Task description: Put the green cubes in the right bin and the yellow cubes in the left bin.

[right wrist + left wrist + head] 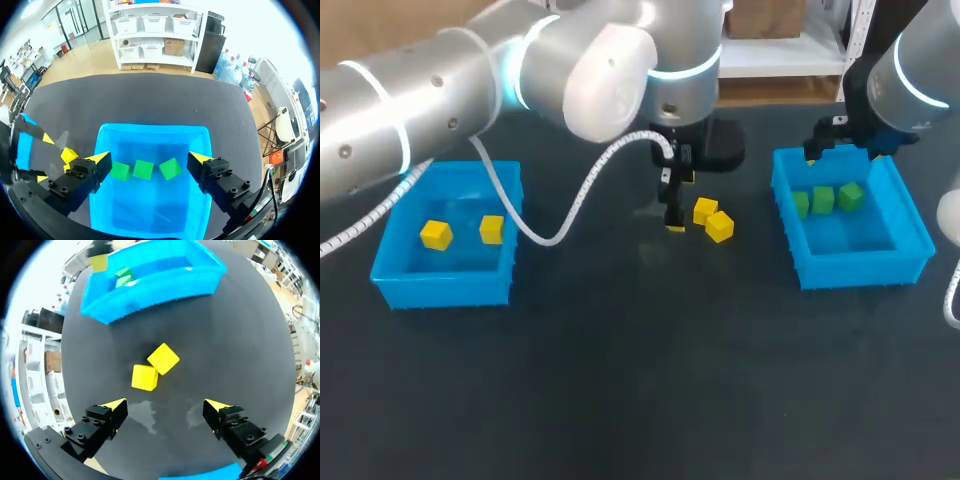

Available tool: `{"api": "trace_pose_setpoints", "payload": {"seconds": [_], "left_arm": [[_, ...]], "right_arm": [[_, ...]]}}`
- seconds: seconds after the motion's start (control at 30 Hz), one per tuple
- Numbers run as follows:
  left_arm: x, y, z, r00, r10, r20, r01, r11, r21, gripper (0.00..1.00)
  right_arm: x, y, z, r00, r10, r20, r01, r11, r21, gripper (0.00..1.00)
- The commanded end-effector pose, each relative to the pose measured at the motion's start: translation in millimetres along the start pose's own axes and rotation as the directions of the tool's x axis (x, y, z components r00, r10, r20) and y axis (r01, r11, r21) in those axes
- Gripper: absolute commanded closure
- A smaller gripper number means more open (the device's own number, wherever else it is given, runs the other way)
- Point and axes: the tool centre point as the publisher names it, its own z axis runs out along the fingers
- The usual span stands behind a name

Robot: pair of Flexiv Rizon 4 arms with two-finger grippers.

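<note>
Left wrist view looks down on the left tool (166, 404), its fingers spread wide with nothing between them but bare table (235, 340), a dark matte surface with two faint pale smudges in the gap. Just ahead of the fingers lie two yellow cubes that touch each other: the nearer yellow cube (145, 377) sits roughly square to the fingers, and the farther yellow cube (163, 358) is turned on the diagonal, a corner pointing back at the tool. Being cubes, they have no long axis. In the head view the pair lies near the table's middle, toward its far edge.

The right tool (148, 159) is open too, gripping nothing. It hangs above the right bin (155, 131), which stands toward the table's right edge. Three green cubes (143, 169) lie in a row on the bin's floor, the row running in line with the gap between the fingers. The outer two are slightly twisted, the middle one squarer. In the head view the row sits in the half of the bin nearer the table's far edge.

The left bin (445, 290) stands toward the table's left edge, with two more yellow cubes (436, 235) side by side inside, apart from each other.
</note>
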Motion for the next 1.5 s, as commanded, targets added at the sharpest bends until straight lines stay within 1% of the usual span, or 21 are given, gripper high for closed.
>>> {"api": "trace_pose_setpoints", "payload": {"seconds": [0.03, 0.17, 0.33, 0.47, 0.73, 0.87, 1.07, 1.13, 1.17, 1.2, 1.23, 1.27, 1.4, 1.5], "left_arm": [[-5.5, 0.3, 10.6, 1.0, 0.027, -0.012, -0.027, 1.0, -0.002, 0.0], [-6.9, 7.7, 15.8, 0.999, 0.041, -0.018, -0.041, 0.999, -0.005, 0.0], [-9.4, 25.7, 17.7, 0.999, 0.035, -0.017, -0.036, 0.999, -0.018, 0.0], [-12.2, 35.2, 20.6, 0.999, 0.039, -0.013, -0.039, 0.999, -0.024, 0.0], [-21.9, 43.5, 32.5, 0.997, 0.073, -0.019, -0.073, 0.997, -0.011, 0.0], [-26.5, 43.8, 36.6, 0.996, 0.09, -0.017, -0.09, 0.996, -0.002, 0.0], [-27.8, 47.9, 42.4, 0.994, 0.106, -0.022, -0.106, 0.994, 0.002, 0.0], [-26.7, 49.6, 44.6, 0.995, 0.096, -0.029, -0.096, 0.995, 0.002, 0.0], [-25.8, 50.5, 46.1, 0.995, 0.093, -0.03, -0.093, 0.996, -0.002, 0.28], [-24.5, 50.9, 47.2, 0.995, 0.095, -0.032, -0.095, 0.995, -0.009, 0.72], [-23.3, 51.0, 48.2, 0.994, 0.103, -0.036, -0.104, 0.994, -0.02, 0.9], [-22.2, 50.8, 49.0, 0.994, 0.105, -0.039, -0.106, 0.994, -0.025, 1.0], [-15.1, 46.8, 52.4, 0.994, 0.099, -0.053, -0.101, 0.994, -0.037, 1.0], [-8.9, 42.6, 52.0, 0.996, 0.076, -0.047, -0.077, 0.996, -0.035, 1.0]], "right_arm": [[1.1, 0.0, -0.5, 1.0, 0.001, 0.004, -0.001, 1.0, 0.002, 0.0], [1.1, 0.0, -0.5, 1.0, 0.001, 0.004, -0.001, 1.0, 0.002, 0.0], [1.1, 0.0, -0.5, 1.0, 0.001, 0.004, -0.001, 1.0, 0.002, 0.0], [1.1, 0.0, -0.5, 1.0, 0.001, 0.004, -0.001, 1.0, 0.002, 0.0], [1.1, 0.0, -0.5, 1.0, 0.001, 0.004, -0.001, 1.0, 0.002, 0.0], [1.1, 0.0, -0.5, 1.0, 0.001, 0.004, -0.001, 1.0, 0.002, 0.0], [1.1, 0.0, -0.5, 1.0, 0.001, 0.004, -0.001, 1.0, 0.002, 0.0], [1.1, 0.0, -0.5, 1.0, 0.001, 0.004, -0.001, 1.0, 0.002, 0.0], [1.1, 0.0, -0.5, 1.0, 0.001, 0.004, -0.001, 1.0, 0.002, 0.0], [1.1, 0.0, -0.5, 1.0, 0.001, 0.004, -0.001, 1.0, 0.002, 0.0], [1.1, 0.0, -0.5, 1.0, 0.001, 0.004, -0.001, 1.0, 0.002, 0.0], [1.1, 0.0, -0.5, 1.0, 0.001, 0.004, -0.001, 1.0, 0.002, 0.0], [1.1, 0.0, -0.5, 1.0, 0.001, 0.004, -0.001, 1.0, 0.002, 0.0], [1.1, 0.0, -0.5, 1.0, 0.001, 0.004, -0.001, 1.0, 0.002, 0.0]]}}
